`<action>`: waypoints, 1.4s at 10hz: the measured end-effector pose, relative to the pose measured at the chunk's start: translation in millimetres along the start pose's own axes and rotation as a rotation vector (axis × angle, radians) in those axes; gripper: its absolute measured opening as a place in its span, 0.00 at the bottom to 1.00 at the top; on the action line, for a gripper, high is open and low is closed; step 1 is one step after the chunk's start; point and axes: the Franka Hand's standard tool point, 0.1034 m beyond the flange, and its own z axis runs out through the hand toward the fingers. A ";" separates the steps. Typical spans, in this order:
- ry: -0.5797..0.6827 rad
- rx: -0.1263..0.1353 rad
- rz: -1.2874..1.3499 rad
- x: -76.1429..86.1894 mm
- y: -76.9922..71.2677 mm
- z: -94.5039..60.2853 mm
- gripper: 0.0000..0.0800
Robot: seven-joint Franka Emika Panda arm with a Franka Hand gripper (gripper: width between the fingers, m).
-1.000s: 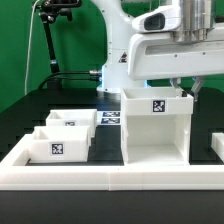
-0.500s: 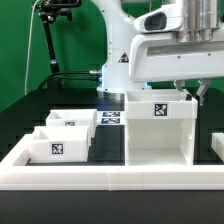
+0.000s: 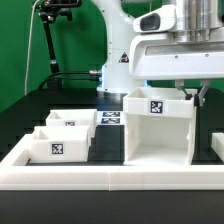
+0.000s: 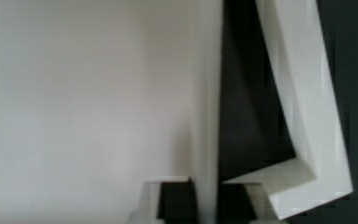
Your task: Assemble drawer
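Note:
The drawer's tall white hollow shell (image 3: 160,128) stands on the black table at the exterior view's right, open side toward the camera, with a square tag on its top front. My gripper (image 3: 189,93) reaches down onto the shell's top right edge. In the wrist view the gripper (image 4: 206,196) has a dark finger (image 4: 176,205) on each side of the shell's thin wall (image 4: 211,100), so it is shut on that wall. Two small open-top trays lie at the exterior view's left, one in front (image 3: 58,146) and one behind (image 3: 73,122), each with a tag.
The low white rim (image 3: 110,180) borders the table in front and on both sides. The marker board (image 3: 110,118) lies flat behind the trays. The arm's white base (image 3: 118,60) stands at the back, and a black camera stand (image 3: 48,40) is at the back left.
The shell has shifted slightly toward the exterior view's right with my gripper on its wall. The trays have not moved.

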 end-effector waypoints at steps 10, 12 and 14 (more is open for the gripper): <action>-0.013 0.058 0.764 9.9 0.7 -1.4 0.05; -0.038 0.051 1.003 14.3 -3.8 -1.7 0.05; -0.041 0.051 1.099 15.0 -5.2 -0.3 0.05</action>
